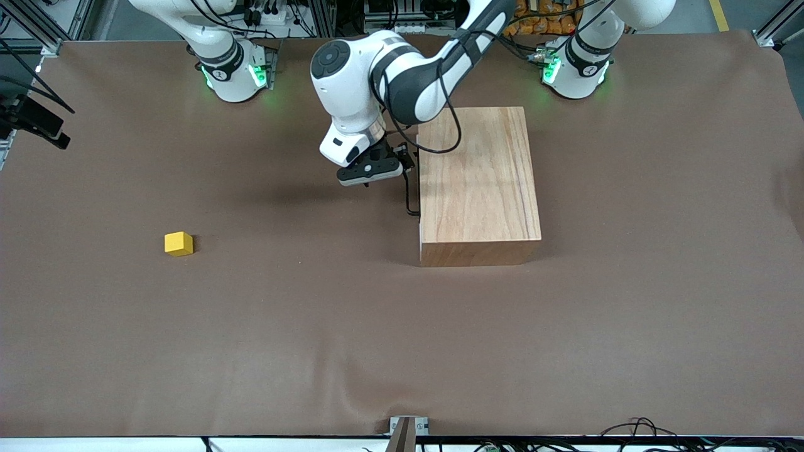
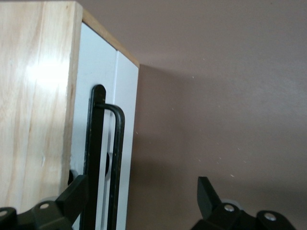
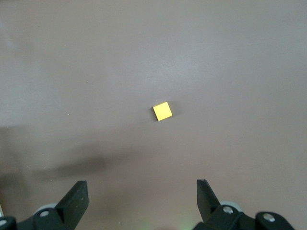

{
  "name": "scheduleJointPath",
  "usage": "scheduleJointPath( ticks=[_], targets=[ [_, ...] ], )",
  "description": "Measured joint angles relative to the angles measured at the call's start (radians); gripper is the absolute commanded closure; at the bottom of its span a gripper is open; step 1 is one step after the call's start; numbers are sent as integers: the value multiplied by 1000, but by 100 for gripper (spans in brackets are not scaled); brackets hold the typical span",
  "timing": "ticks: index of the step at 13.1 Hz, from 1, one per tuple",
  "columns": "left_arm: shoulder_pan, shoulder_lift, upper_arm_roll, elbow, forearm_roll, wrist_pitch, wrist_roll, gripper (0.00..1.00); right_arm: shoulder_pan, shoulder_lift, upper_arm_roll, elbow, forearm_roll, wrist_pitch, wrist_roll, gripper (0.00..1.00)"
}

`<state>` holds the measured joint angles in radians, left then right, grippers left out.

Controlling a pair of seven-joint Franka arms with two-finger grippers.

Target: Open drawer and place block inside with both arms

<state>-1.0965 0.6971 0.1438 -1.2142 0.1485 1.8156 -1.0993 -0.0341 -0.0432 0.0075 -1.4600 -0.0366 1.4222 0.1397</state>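
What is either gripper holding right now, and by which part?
Nothing. The left gripper is open at the drawer handle, not closed on it; the right gripper is open, high over the block.

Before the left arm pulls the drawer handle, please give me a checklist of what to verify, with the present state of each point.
1. Left claw open: ok, its fingers stand wide apart.
2. Left claw lined up on the black U-shaped bar handle: not ok, one finger is at the handle, but the bar is not yet between both fingers.
3. White drawer front panel shut in the large light-wood box: ok, it sits flush.
4. Small yellow cube block free on the brown table cover: ok, toward the right arm's end.
5. Right claw open, high over the block: ok, waiting.
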Motion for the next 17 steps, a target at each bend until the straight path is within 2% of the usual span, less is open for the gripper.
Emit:
scheduleJointPath(
  ticks=[2,7,17],
  targets=[
    [-12,25,0,0,40,2,1,0,0,0,0,0,0,0,0,0],
    [-19,72,0,1,53,7,92,0,0,0,0,0,0,0,0,0],
    [-20,80,-1,1,68,-20,114,0,0,0,0,0,0,0,0,0]
  ],
)
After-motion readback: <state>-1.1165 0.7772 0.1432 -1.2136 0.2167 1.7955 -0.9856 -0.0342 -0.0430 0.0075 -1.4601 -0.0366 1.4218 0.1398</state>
